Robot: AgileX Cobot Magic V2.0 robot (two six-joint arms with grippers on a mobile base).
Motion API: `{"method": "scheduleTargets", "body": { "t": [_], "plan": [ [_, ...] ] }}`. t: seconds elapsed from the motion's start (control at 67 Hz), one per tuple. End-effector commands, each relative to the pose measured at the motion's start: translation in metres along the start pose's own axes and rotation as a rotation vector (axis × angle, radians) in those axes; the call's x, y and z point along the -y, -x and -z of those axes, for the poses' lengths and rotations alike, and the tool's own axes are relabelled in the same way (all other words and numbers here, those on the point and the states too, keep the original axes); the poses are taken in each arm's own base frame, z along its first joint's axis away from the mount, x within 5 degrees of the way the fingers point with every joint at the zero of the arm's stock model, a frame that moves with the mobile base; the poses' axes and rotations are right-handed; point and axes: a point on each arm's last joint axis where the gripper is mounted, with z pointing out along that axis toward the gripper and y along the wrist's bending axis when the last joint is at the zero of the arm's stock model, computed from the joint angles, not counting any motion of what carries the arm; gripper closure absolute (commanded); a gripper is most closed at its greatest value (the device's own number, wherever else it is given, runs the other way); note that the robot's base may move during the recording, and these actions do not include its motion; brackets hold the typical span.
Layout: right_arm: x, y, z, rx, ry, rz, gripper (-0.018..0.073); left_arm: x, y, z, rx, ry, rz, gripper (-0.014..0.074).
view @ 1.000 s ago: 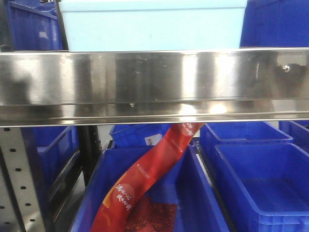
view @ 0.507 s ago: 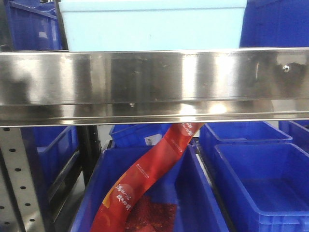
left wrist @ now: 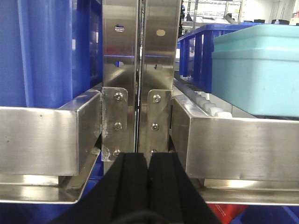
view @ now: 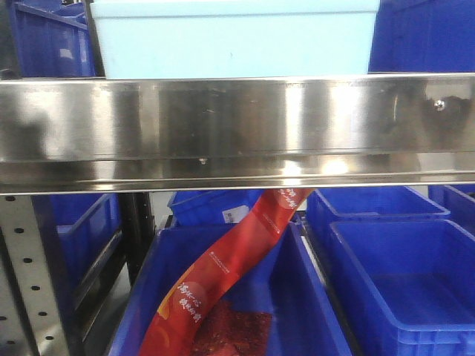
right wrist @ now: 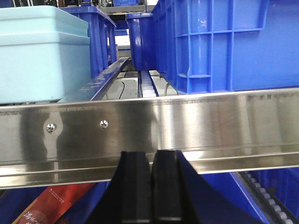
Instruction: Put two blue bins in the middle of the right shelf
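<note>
A pale light-blue bin (view: 237, 37) stands on the shelf level behind the broad stainless-steel front rail (view: 237, 126). In the left wrist view the bin (left wrist: 257, 70) is at the right, on white rollers behind the rail (left wrist: 243, 147). There my left gripper (left wrist: 148, 161) is shut and empty, below the rail and in front of the steel uprights. The right wrist view has the bin (right wrist: 42, 56) at the upper left. My right gripper (right wrist: 152, 161) is shut on nothing, just under the rail (right wrist: 196, 123).
Dark royal-blue bins flank the pale bin on the shelf (view: 44, 41) (right wrist: 224, 42). Lower down, more dark blue bins (view: 401, 282) stand side by side, one holding a red printed bag (view: 223, 282). A grey perforated upright (view: 30, 274) rises at the lower left.
</note>
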Motion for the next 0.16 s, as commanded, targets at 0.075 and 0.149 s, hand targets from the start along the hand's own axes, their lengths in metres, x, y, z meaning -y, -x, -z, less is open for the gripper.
{"method": "scheduleTargets", "body": {
  "t": [0.075, 0.149],
  "plan": [
    [0.0002, 0.0018, 0.0003, 0.027, -0.004, 0.006, 0.0721, 0.0, 0.0027, 0.0005, 0.026, 0.001, 0.004, 0.0707],
    [0.0002, 0.0018, 0.0003, 0.027, -0.004, 0.006, 0.0721, 0.0, 0.0027, 0.0005, 0.026, 0.001, 0.004, 0.0707]
  ]
}}
